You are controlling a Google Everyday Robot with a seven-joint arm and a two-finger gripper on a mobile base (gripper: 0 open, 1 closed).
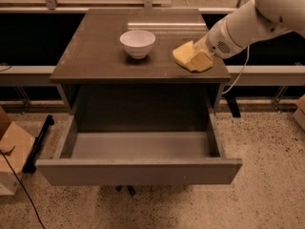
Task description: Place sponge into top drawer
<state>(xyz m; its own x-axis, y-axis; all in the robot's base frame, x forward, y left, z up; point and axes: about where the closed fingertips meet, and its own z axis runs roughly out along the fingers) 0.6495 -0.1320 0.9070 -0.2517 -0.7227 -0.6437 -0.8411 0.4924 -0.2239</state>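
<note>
Gripper [201, 57] holding sponge [183, 56] above table [95, 56], boundary unclear

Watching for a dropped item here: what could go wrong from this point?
The sponge lies near the front right corner of the table with the gripper against it; a weak hold might push it onto the floor. The bowl stands nearby, so a wide swing could clip it. A late release could miss the open drawer below.
</note>
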